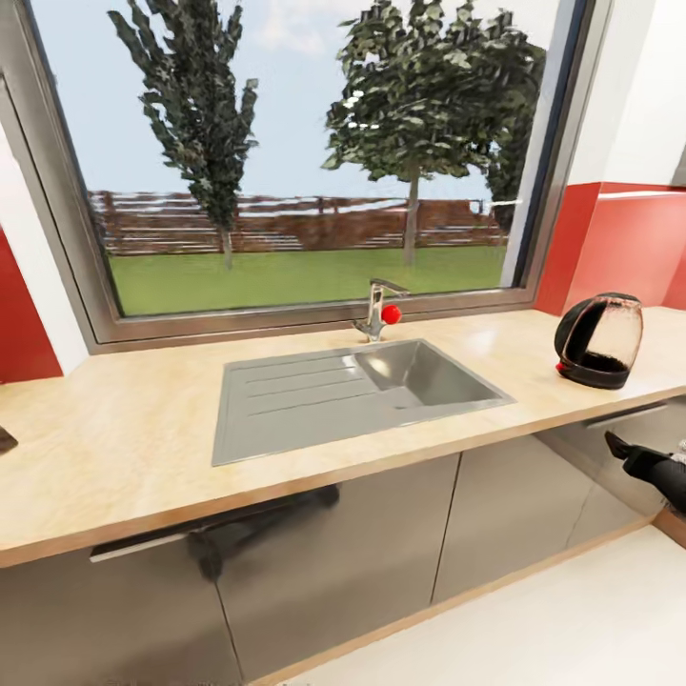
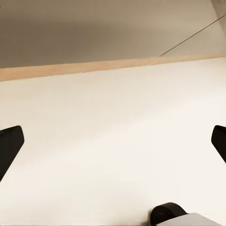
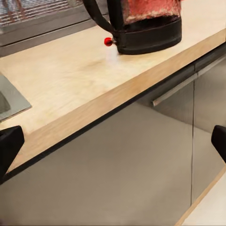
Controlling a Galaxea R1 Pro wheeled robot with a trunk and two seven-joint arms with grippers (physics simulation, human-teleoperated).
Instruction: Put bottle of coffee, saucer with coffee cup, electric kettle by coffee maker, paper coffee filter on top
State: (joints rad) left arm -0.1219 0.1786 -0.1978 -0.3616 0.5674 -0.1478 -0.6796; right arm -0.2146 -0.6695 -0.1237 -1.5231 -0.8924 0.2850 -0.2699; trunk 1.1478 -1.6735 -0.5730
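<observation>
Head view: one window [image 1: 305, 152] spans the wall, its upper edge cut off by the frame; two trees and a fence stand beyond the glass. Below it runs the kitchen countertop [image 1: 124, 438], a single light-wood surface cropped at both sides, over grey cabinet fronts [image 1: 333, 562] whose far-left and far-right doors are only partly seen. A dark reflection on the cabinet fronts is too blurred to identify. One steel sink [image 1: 324, 395] with a ribbed drainer is set in the surface; one tap [image 1: 376, 310] with a red knob stands behind its basin. A small dark object at the surface's left edge is cut off and cannot be identified.

One electric kettle [image 1: 600, 340] stands upright on the surface, well to the right of the sink and near the front edge. In the right wrist view its top is cut off, leaving the black base, part of the loop handle and the red switch [image 3: 108, 41].

The right tool [image 3: 113, 141] hangs in front of the cabinet fronts, below the kettle and apart from it, its two fingers spread wide and grasping nothing.

The left tool [image 2: 113, 146] hangs over pale floor [image 2: 113, 117], likewise spread wide and released; both fingers are cropped.
</observation>
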